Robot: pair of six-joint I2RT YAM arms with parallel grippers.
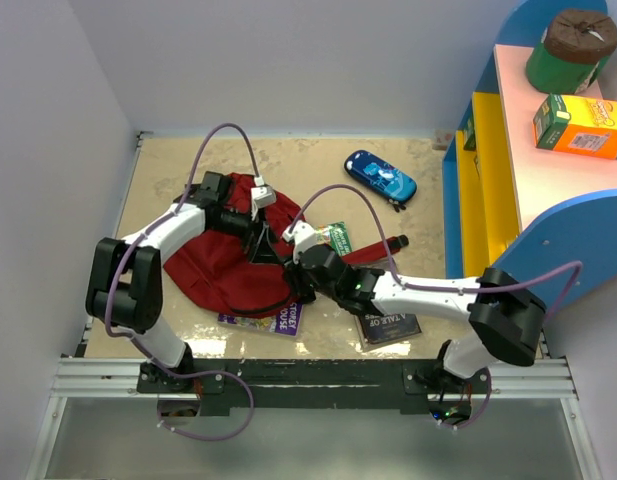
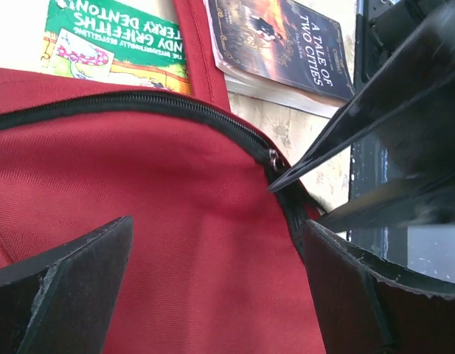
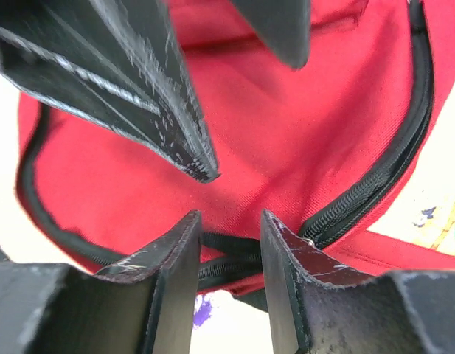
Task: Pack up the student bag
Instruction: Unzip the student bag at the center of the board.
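The student bag (image 1: 213, 265) lies flat on the worktop (image 1: 318, 160), left of centre. Its black zipper (image 3: 374, 184) looks shut except for a short stretch beside its pull. The left end effector (image 2: 212, 287) hovers spread wide over the red fabric, holding nothing. The right end effector (image 3: 228, 221) is narrowly parted astride the zipper at the bag's edge. A green book (image 2: 116, 37), a dark novel (image 2: 286, 44), a purple book (image 1: 273, 320) and a blue pencil case (image 1: 381, 177) remain outside. Packing seems barely begun: the bag still needs opening further.

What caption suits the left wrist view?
Open left gripper over the red backpack; right gripper's fingers near its zipper pull; A Tale of Two Cities beyond.
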